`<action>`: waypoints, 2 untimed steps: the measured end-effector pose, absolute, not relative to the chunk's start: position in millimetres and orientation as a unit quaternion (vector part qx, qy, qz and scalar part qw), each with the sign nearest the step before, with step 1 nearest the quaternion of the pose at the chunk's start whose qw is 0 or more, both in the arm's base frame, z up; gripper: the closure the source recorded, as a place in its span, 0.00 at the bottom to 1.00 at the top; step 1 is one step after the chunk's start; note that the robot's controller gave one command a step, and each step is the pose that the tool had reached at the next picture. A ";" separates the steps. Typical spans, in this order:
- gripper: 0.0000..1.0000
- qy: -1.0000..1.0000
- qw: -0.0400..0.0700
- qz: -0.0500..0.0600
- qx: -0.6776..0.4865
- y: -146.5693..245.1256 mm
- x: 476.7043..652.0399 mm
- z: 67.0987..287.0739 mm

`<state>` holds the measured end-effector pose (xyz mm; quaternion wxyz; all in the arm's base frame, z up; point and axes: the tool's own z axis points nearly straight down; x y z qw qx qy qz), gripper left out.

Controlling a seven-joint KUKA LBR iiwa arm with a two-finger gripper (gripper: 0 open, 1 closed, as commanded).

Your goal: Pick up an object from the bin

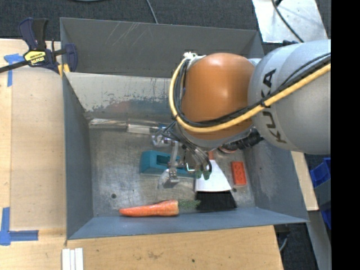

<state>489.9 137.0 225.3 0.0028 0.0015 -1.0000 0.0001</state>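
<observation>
Orange wrist cover (216,91) sits nearest, gripper (181,170) under it, down in the bin (79,167). Teal block (152,162) lies right at the gripper, on its side away from the arm. Can't tell if gripper's open or closed. Carrot (149,209) lies nearer me than the block; black brush (216,200) is beyond the carrot's green end.

Lighting: even, moderately bright, from overhead. We note a soft sheen on the orange wrist cover (216,86), pale glare streaks on the far wall of the bin (129,38), and shadow under the arm (292,106) darkening the floor beneath.
</observation>
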 end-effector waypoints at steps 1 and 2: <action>0.00 -1.000 -0.001 0.000 0.000 136.3 491.8 229.1; 0.00 -1.000 -0.002 -0.001 0.000 136.5 493.5 227.8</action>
